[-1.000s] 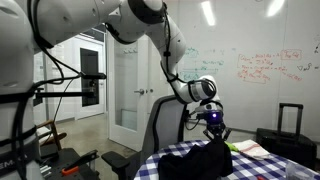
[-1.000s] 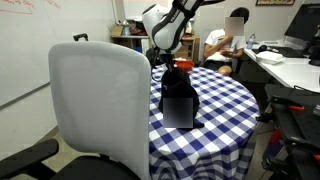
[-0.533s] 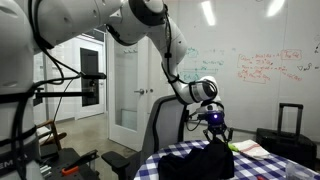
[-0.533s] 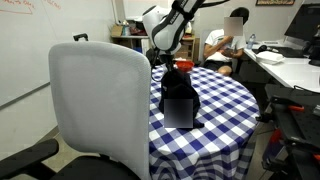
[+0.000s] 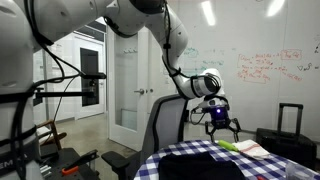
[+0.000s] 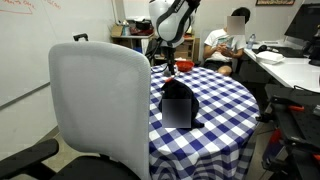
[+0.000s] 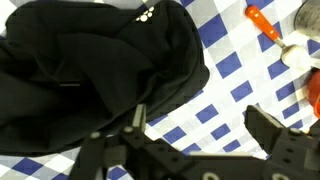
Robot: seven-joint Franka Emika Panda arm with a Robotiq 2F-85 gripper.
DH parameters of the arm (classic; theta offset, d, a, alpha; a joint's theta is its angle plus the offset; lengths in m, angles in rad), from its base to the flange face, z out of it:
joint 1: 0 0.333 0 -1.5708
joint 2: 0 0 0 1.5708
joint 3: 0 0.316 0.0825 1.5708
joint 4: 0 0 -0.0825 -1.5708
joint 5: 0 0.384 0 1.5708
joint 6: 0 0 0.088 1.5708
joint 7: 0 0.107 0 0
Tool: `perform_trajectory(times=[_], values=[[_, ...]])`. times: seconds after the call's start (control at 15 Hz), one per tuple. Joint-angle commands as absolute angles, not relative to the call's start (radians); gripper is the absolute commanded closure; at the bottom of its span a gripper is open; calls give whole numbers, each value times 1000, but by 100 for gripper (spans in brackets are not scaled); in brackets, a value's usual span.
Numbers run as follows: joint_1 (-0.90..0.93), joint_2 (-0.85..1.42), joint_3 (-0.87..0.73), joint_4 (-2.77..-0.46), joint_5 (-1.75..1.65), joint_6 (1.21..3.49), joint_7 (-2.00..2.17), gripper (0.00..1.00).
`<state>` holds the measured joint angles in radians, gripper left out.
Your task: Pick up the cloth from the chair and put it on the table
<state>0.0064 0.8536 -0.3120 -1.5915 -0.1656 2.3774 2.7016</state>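
Since the cloth (image 6: 178, 103) already lies as a dark heap on the checked table (image 6: 228, 100), in an exterior view the gripper (image 6: 170, 68) hovers higher up and off to one side, apart from it; the heap sits at the rim nearest the chair (image 6: 95, 100), so a slide off that edge looks possible; open room lies toward the table's middle. In an exterior view the gripper (image 5: 222, 123) shows its fingers spread, holding nothing. In the wrist view the cloth (image 7: 90, 70) fills the upper left, rumpled and folded; it looks light, soft and limp, best pinched at a raised fold; the jaws stand wide apart and empty; an orange tool (image 7: 262, 22) lies apart from it on bare checks.
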Motion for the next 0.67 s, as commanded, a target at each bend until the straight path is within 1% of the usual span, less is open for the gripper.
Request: perform_trajectory(times=[0.0,0.07,0.2,0.27,0.33,0.47,0.53,0.6], values=[[7,758,-325,-1703,-118,2426,2765,0],[58,746,-395,-1734,-37,2437,2725,0],[78,709,-430,-1782,-3,2416,2764,0],[139,723,-516,-1776,87,2381,2733,0],[133,713,-515,-1784,88,2360,2761,0],[272,737,-699,-1809,218,2302,2729,0],[99,720,-508,-1762,61,2336,2753,0],[137,713,-560,-1777,92,2322,2756,0]])
